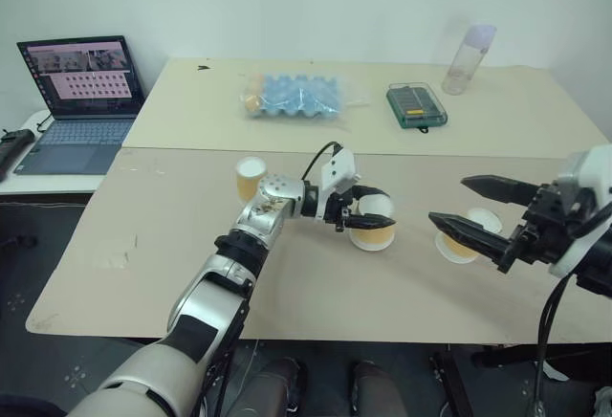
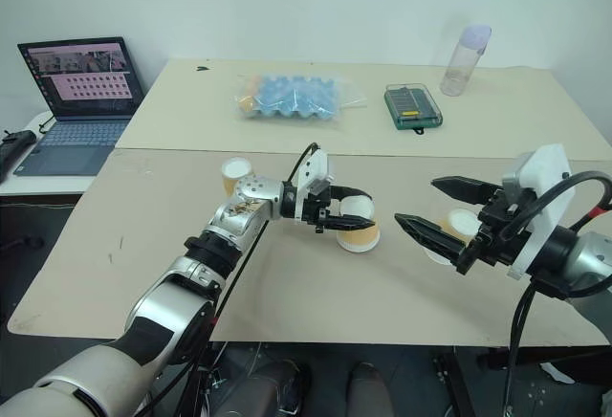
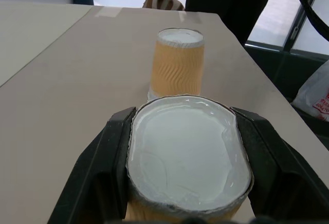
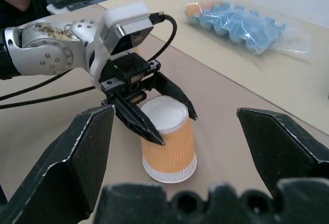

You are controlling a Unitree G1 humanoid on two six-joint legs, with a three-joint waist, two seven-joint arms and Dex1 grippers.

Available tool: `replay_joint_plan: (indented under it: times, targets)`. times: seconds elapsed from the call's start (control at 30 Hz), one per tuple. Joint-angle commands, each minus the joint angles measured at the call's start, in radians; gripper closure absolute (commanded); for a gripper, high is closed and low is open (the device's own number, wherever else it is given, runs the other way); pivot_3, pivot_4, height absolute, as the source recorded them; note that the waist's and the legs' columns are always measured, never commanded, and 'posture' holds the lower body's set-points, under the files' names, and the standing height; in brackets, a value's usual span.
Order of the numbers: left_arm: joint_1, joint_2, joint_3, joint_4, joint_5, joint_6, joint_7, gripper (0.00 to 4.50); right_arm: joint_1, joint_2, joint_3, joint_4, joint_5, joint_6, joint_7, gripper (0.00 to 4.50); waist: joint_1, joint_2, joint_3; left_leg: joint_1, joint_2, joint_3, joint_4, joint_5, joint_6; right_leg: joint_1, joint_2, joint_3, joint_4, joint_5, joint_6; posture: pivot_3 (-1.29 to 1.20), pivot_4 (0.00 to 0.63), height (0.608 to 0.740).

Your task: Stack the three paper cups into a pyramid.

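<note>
My left gripper (image 1: 366, 212) is opening around a yellow-orange paper cup (image 1: 374, 233) at mid-table. The cup is upside down, its white base (image 3: 187, 158) between the black fingers (image 3: 97, 172). Its rim sits at or just above the tabletop. A second cup (image 3: 178, 64) stands upside down just to the right, partly behind my right gripper (image 1: 448, 200). That gripper hovers open, nothing between its fingers (image 4: 77, 157), pointing left toward the first cup (image 4: 167, 144). The third cup (image 1: 250, 178) stands behind my left forearm.
On the far table lie a blue egg tray in a plastic bag (image 1: 295, 97), a green case (image 1: 416, 105) and a clear plastic bottle (image 1: 469, 57). An open laptop (image 1: 81, 101) sits on a side desk at the left. The near table's front edge (image 1: 287, 336) is close.
</note>
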Motion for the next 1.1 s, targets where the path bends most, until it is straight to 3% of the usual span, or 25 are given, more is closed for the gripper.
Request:
replay_joint_plan:
  times: [0.03,0.13,0.43,0.67,0.77,0.83,0.97,1.1]
  targets:
    - [-0.012,-0.007,0.013,-0.006,0.010,-0.023,0.004,1.03,-0.035,-0.014,0.002,-0.005,-0.008,-0.025,-0.001,0.00,0.000,0.000,0.000,0.000,0.000,0.000,0.000,0.000,0.000,0.000,0.000,0.000,0.000,0.000,0.000,0.00,0.150,0.740]
    - [-0.014,-0.008,0.017,-0.007,0.015,-0.018,0.008,0.10,-0.048,-0.012,0.013,-0.002,-0.013,-0.024,-0.001,0.00,0.001,0.000,0.000,0.000,0.000,0.000,0.000,0.000,0.000,0.000,0.000,0.000,0.000,0.000,0.000,0.00,0.150,0.740]
    - [-0.039,-0.009,0.085,-0.062,-0.027,0.010,0.047,0.10,-0.068,-0.003,0.048,0.023,-0.042,-0.032,0.012,0.00,0.001,0.000,0.000,0.000,0.000,0.000,0.000,0.000,0.000,0.000,0.000,0.000,0.000,0.000,0.000,0.00,0.150,0.740]
    - [-0.010,0.052,0.169,-0.389,-0.134,0.182,0.107,0.10,-0.088,-0.006,0.063,0.046,-0.052,-0.031,0.031,0.00,-0.002,0.000,0.000,0.000,0.000,0.000,0.000,0.000,0.000,-0.001,0.000,0.000,0.000,0.000,0.000,0.00,0.150,0.740]
    - [0.034,0.055,0.274,-0.609,-0.172,0.289,0.338,0.10,-0.096,-0.005,0.075,0.058,-0.065,-0.032,0.039,0.00,-0.003,0.000,0.000,0.000,0.000,0.000,0.000,0.000,0.000,-0.001,0.000,0.000,0.000,0.000,0.000,0.00,0.150,0.740]
    - [0.079,0.024,0.304,-0.711,-0.090,0.277,0.543,0.10,-0.097,-0.003,0.074,0.058,-0.065,-0.031,0.041,0.00,-0.001,0.000,0.000,0.000,0.000,0.000,0.000,0.000,-0.001,-0.001,0.001,0.001,0.000,0.000,0.000,0.00,0.150,0.740]
    - [0.224,-0.002,0.263,-0.884,0.144,0.302,0.872,0.10,-0.103,-0.001,0.076,0.068,-0.069,-0.034,0.048,0.00,0.005,0.000,0.000,0.002,0.000,0.000,0.001,0.003,-0.006,0.003,0.000,0.001,0.000,0.000,0.000,0.00,0.150,0.740]
    - [0.419,-0.013,0.206,-1.008,0.266,0.387,1.022,0.10,-0.122,0.007,0.099,0.085,-0.079,-0.041,0.055,0.00,0.007,0.001,0.000,0.002,0.000,0.001,0.001,0.001,-0.002,0.002,0.001,0.002,0.000,0.002,0.001,0.00,0.150,0.740]
